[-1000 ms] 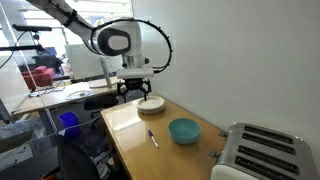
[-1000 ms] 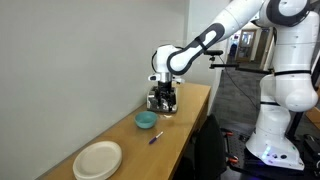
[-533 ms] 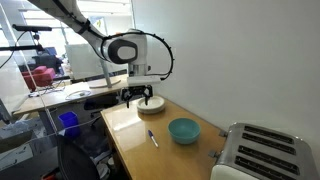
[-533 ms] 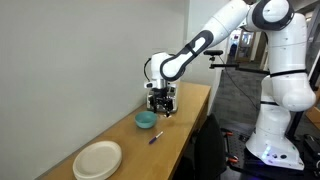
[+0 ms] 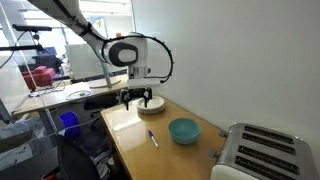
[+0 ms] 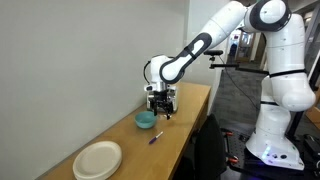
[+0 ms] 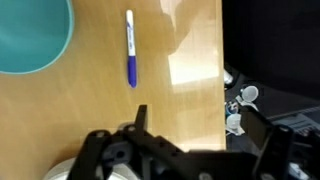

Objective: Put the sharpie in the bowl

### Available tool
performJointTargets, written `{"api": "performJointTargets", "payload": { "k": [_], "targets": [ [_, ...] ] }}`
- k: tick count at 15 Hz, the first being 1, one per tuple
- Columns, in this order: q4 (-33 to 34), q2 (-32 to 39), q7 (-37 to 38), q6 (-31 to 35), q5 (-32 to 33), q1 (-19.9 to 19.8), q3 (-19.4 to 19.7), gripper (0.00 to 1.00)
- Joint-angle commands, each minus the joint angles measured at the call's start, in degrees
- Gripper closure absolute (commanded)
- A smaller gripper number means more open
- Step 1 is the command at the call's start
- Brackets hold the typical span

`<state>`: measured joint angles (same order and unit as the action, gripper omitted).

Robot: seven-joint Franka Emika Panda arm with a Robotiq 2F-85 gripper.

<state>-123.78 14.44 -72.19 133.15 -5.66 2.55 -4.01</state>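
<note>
The sharpie [image 7: 130,50] lies flat on the wooden table, white at one end and purple-blue at the other; it also shows in both exterior views [image 5: 153,138] [image 6: 155,138]. The teal bowl [image 5: 183,130] [image 6: 146,120] stands upright and empty beside it, a short gap away, and fills the top left corner of the wrist view [image 7: 28,35]. My gripper [image 5: 137,98] [image 6: 160,105] [image 7: 198,125] is open and empty. It hangs above the table, short of the sharpie, fingers pointing down.
A stack of white plates [image 5: 152,104] [image 6: 98,159] sits at one end of the table, just beside the gripper. A silver toaster [image 5: 265,155] stands at the other end. The table's long edge [image 7: 222,60] drops off to the floor next to the sharpie.
The gripper has dropped a little and shifted slightly towards the sharpie. It has stayed open. The sharpie and the bowl have not moved.
</note>
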Motion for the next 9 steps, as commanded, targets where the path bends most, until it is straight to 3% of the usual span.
{"api": "performJointTargets", "payload": {
  "k": [1,9],
  "targets": [
    [0.75,4.04,1.23,3.90,2.32,-0.68,-1.66,0.00],
    [4.69,17.90,7.40,17.20,9.84,-0.84,-2.54,0.00]
  ]
}}
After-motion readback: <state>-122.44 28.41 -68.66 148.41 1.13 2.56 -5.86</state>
